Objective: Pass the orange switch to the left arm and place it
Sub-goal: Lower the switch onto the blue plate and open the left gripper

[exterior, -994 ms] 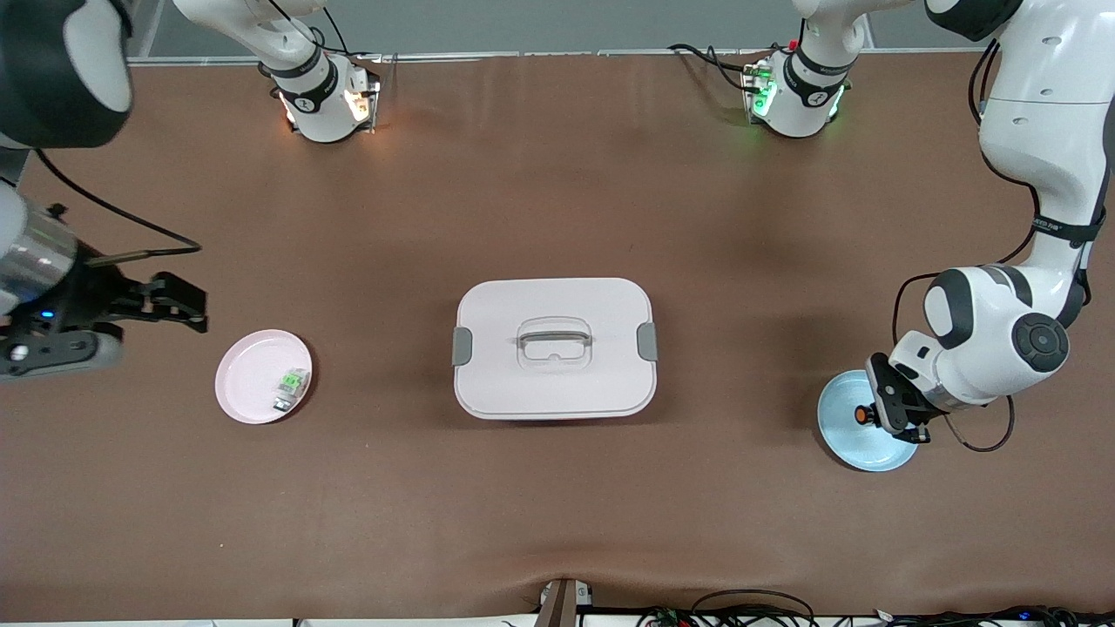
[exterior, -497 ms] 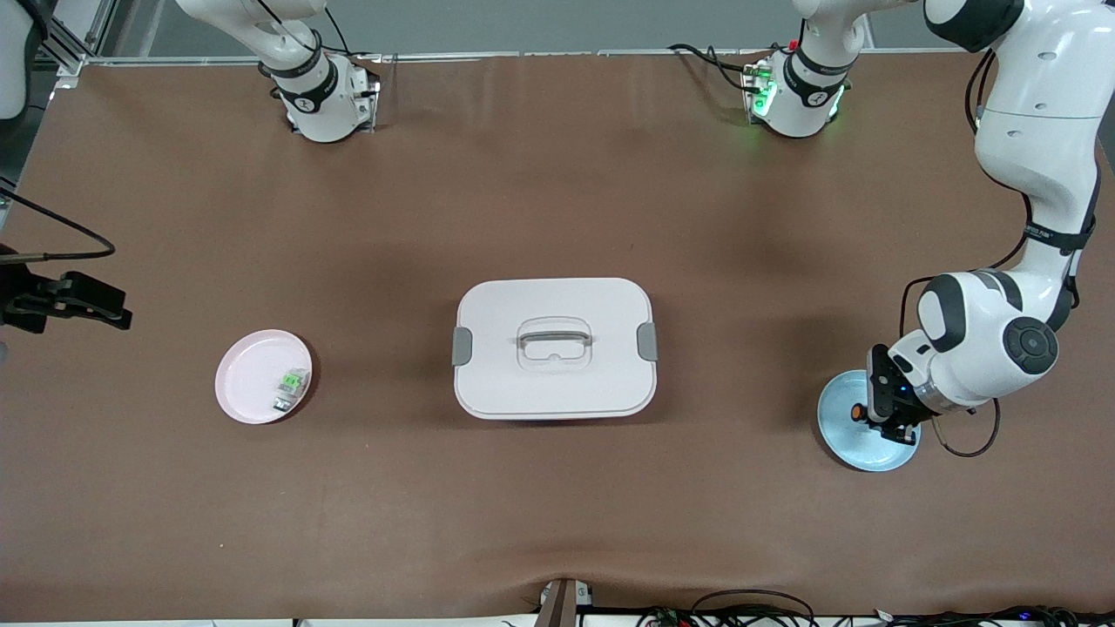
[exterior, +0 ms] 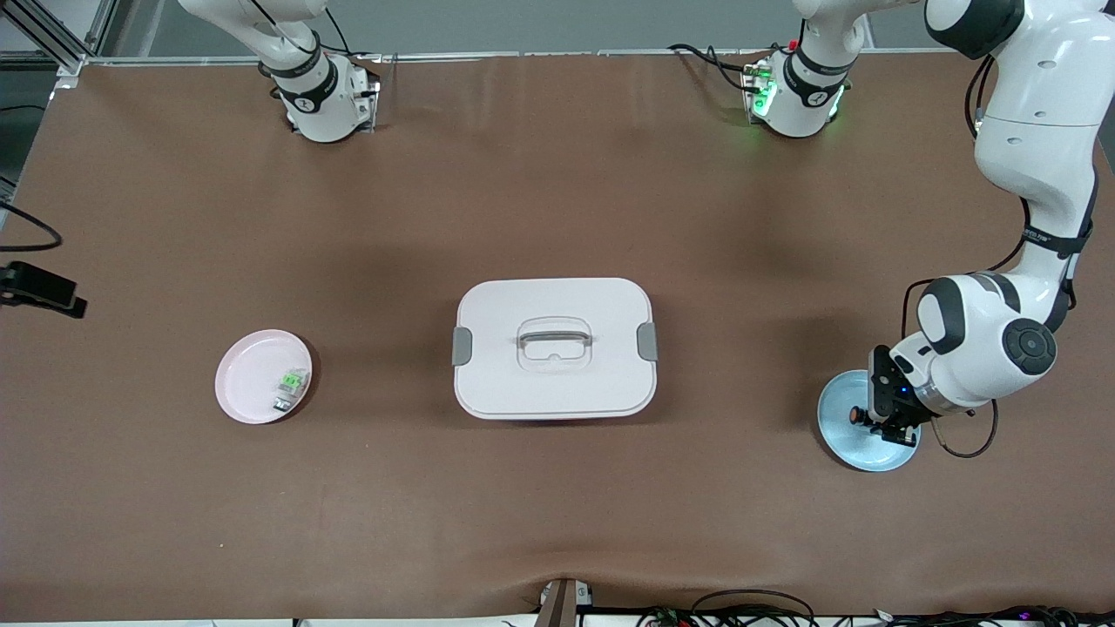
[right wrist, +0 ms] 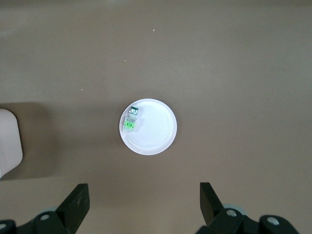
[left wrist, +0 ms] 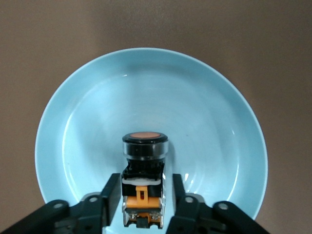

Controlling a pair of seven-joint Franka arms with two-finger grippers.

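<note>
The orange switch (exterior: 859, 414) lies on a light blue plate (exterior: 847, 440) at the left arm's end of the table. In the left wrist view the switch (left wrist: 145, 146) shows a black body and an orange cap, on the blue plate (left wrist: 146, 83). My left gripper (exterior: 876, 413) is down on the plate, open, with its fingers on either side of the switch (left wrist: 145, 182) and a small gap on one side. My right gripper (right wrist: 144, 195) is open and empty, high over the table beside the pink plate; only its tip (exterior: 43, 292) shows in the front view. The white box (exterior: 554, 348) stands mid-table.
A pink plate (exterior: 253, 374) with a small green-and-grey component (exterior: 292, 387) lies toward the right arm's end; both show in the right wrist view (right wrist: 156, 131), (right wrist: 130, 120). A corner of the box (right wrist: 7, 141) shows there too. Cables lie at the table's near edge.
The right arm has drawn back toward its end of the table, almost out of the front view. The left gripper has settled lower around the switch on the blue plate.
</note>
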